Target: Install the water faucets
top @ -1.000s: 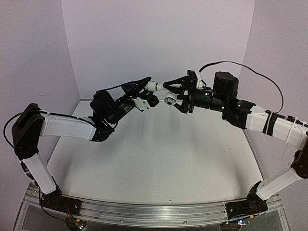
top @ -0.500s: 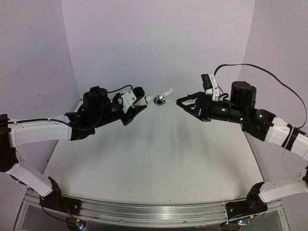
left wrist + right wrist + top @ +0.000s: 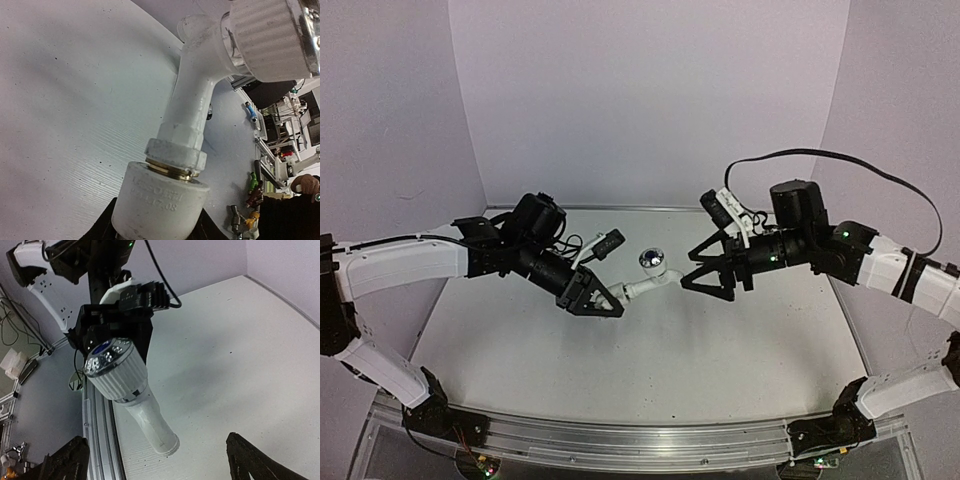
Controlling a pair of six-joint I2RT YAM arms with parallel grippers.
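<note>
Left gripper point(image 3: 608, 300): closed narrow on the white elbow fitting point(image 3: 160, 200). In the wrist view its black fingers point(image 3: 106, 227) sit either side of the fitting's base.

Left arm: comes in about level from the left wall, with the wrist pitched down and right toward the middle of the table point(image 3: 650, 390).

The tap point(image 3: 645, 285) stands in the top of the fitting, with a thin ring of brass-coloured thread showing at the joint. Its body angles up and right. The ribbed round knob point(image 3: 117, 365) has a blue centre and faces the top external camera. The spout point(image 3: 152, 427) points toward the right arm. The whole assembly is in the air over mid-table, and only the left gripper is holding it.

Right gripper point(image 3: 687, 272): jaws wide apart, holding nothing. Its fingers point(image 3: 65, 462) stand well off both sides of the spout in the wrist view. From above, the tips are just beside the spout end, and I can't tell if they touch it.

Right arm: reaches in from the right, forearm sloping up and left, gripper facing the left one. A black cable point(image 3: 820, 155) loops over it.
</note>
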